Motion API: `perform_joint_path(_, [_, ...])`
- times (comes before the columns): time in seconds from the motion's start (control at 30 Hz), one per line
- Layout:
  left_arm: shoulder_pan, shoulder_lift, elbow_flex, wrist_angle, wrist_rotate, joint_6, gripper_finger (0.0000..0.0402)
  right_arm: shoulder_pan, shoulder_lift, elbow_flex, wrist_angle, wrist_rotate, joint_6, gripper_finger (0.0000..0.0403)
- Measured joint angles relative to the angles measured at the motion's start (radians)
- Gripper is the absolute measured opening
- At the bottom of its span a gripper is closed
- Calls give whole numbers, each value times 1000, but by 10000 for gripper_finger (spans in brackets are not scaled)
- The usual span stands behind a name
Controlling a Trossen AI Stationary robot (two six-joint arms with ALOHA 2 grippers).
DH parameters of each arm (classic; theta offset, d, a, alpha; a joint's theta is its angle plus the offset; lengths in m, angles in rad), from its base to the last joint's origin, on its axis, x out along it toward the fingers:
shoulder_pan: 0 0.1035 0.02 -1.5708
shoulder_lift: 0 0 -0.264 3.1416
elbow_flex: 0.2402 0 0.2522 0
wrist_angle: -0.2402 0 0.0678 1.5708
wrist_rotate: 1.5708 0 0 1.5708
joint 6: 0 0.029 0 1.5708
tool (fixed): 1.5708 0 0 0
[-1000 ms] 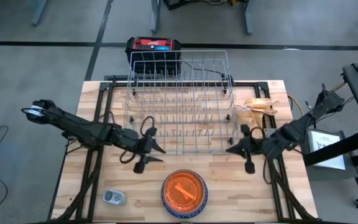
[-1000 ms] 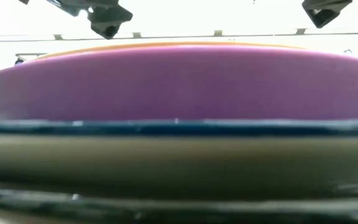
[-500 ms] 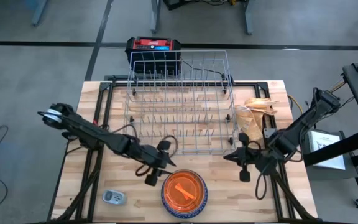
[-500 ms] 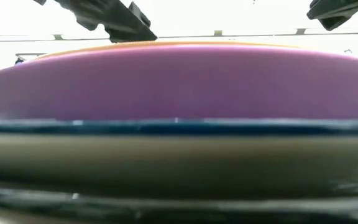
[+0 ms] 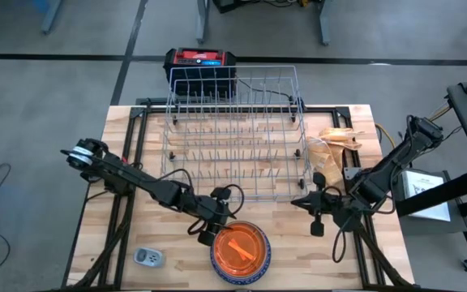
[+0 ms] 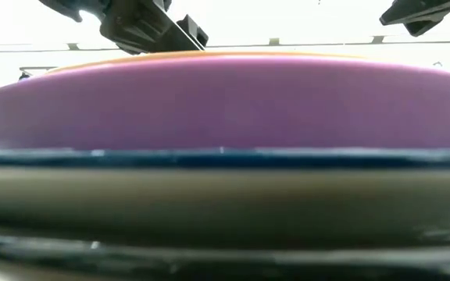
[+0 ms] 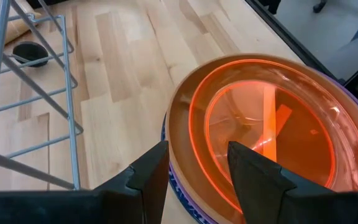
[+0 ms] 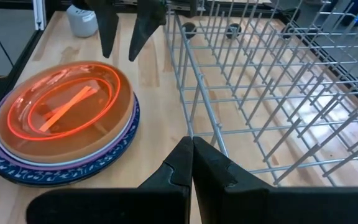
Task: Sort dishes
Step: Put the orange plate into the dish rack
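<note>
Sorting has not begun: the wire rack (image 5: pixel 235 138) holds no dishes, and the whole dish stack (image 5: pixel 240 251) sits on the bench (image 5: pixel 379 251). The left pincer (image 5: pixel 209 231), fingers spread, hovers at the rim of the top orange dish (image 7: pixel 272 137), at its back-left side. The right pincer (image 5: pixel 313 212), pressed together, waits beside the rack. The dishes lie flat, open side up; being round, they have no long axis.

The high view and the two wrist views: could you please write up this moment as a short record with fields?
stack: dishes piled at the table's near edge, translucent orange dish on top, purple and blue speckled rims below
left gripper: open, at the stack's rim, holding nothing
right gripper: shut, empty, beside the rack's corner
wire rack: no dishes in it
small grey-white device: on the table, left of the stack
</note>
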Motion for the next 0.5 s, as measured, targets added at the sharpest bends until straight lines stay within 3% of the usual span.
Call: perform_joint_path(0.5, [0, 1, -1, -3, 16, -4, 154, 0, -3, 25, -5, -1, -28, 0])
